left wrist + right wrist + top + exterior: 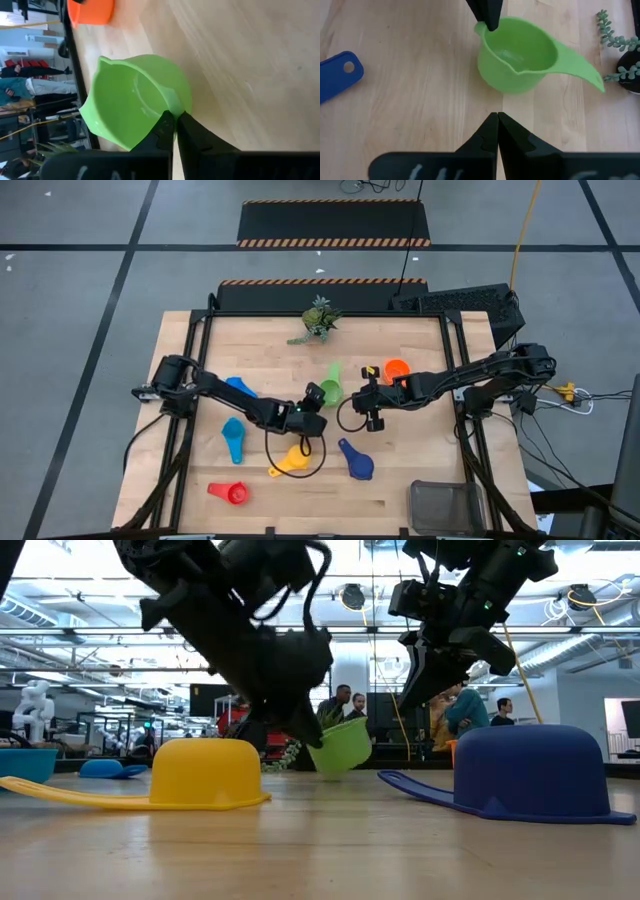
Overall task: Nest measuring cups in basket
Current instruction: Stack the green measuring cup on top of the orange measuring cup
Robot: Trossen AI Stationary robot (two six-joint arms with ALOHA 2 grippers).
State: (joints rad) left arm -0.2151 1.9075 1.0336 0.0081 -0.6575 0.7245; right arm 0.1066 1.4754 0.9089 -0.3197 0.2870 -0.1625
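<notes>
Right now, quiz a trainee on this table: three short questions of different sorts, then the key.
1. True or false: the left gripper is pinching the green cup by its rim.
2. Which cup lies closest to the basket: A red, B dark blue, C orange?
3. Fill in: the right gripper is shut and holds ____.

Key: 1 true; 2 B; 3 nothing.
</notes>
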